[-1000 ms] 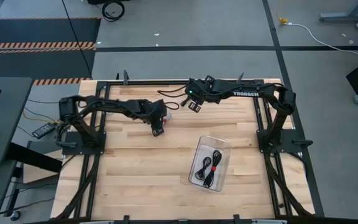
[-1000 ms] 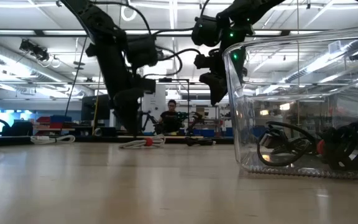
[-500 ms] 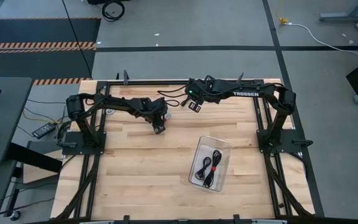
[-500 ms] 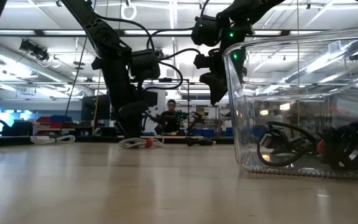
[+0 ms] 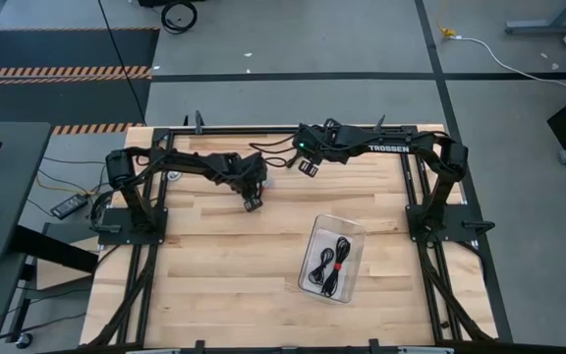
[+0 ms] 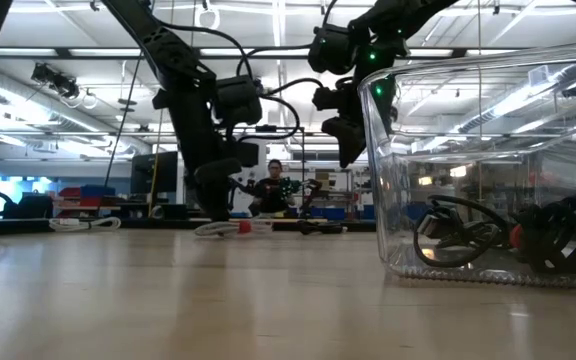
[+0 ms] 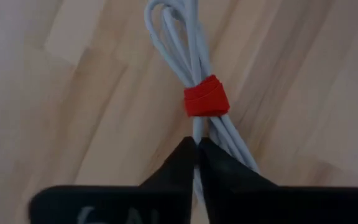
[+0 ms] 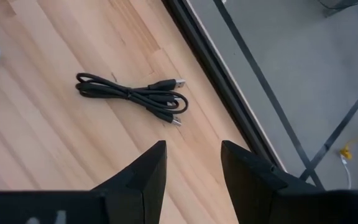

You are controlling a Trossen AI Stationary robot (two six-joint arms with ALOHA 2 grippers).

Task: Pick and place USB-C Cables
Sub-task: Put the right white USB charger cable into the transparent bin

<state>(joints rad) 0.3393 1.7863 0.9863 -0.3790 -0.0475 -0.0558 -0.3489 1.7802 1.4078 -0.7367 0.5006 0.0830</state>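
A white USB-C cable bundle (image 7: 185, 50) with a red band (image 7: 207, 96) lies on the wooden table toward its far side, also seen as the white bundle (image 6: 230, 228) in the low view. My left gripper (image 7: 196, 146) is down at it and shut on its strands. My right gripper (image 8: 193, 155) hangs open above the far edge of the table, over a black cable bundle (image 8: 132, 94) that lies flat on the wood and that it does not touch. More black cables (image 5: 330, 261) lie in a clear box (image 5: 347, 228). My left gripper pinches the white strands (image 7: 196, 127) between its two fingertips, on the near side of the red band. The fingers come from above, slanting down along the bundle. Some strands (image 7: 238, 149) pass beside one finger, outside the pinch. The bundle lies on the table.
The clear box (image 6: 488, 170) stands near the table's middle, right of the left gripper. A dark frame rail (image 8: 222, 81) runs along the table's far edge next to the black cable. A person (image 6: 275, 188) sits in the room beyond the table.
My left gripper has moved a little toward the table's far edge and down onto the white bundle, where its fingers now stand shut. The bundle has stayed on the table.
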